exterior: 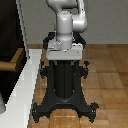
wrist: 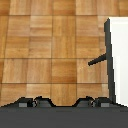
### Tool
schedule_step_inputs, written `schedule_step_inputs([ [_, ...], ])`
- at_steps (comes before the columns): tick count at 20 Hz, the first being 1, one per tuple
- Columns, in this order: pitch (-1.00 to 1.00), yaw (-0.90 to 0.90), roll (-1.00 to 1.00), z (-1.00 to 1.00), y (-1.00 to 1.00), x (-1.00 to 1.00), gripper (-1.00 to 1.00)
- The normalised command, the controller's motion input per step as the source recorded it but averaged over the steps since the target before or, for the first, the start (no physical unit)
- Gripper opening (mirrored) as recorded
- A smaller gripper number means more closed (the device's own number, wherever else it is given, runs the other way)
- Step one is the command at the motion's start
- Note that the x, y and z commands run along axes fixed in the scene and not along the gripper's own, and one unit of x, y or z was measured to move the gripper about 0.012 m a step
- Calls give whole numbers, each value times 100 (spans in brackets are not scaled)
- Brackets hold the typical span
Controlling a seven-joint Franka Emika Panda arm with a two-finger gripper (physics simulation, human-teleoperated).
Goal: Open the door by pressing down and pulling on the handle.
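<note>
gripper (exterior: 63, 54) hanging over the pedestal (exterior: 64, 85), jaw state unreadable | handle (exterior: 11, 62) jutting from door (exterior: 10, 30) at exterior view's left, well apart | you are well away from the lever and the panel

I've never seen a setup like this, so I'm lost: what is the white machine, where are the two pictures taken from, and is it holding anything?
It is a computer-simulated robot arm on a black pedestal, over a wooden floor. One picture comes from a camera standing off the arm; the other from a camera on its wrist, looking down. At the exterior view's left stands a dark door with a brown handle; the wrist view shows a table leg as a dark bar. The gripper hangs away from the handle, apparently holding nothing; I cannot tell whether it is open.
</note>
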Motion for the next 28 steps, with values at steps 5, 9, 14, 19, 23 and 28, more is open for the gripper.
schedule_step_inputs([
  [5,0,0,0,40,0,0,100],
  [9,0,0,0,25,0,0,100],
  [14,0,0,0,60,0,0,100],
  [19,0,0,0,40,0,0,100],
  [23,0,0,0,25,0,0,100],
  [28,0,0,0,60,0,0,100],
])
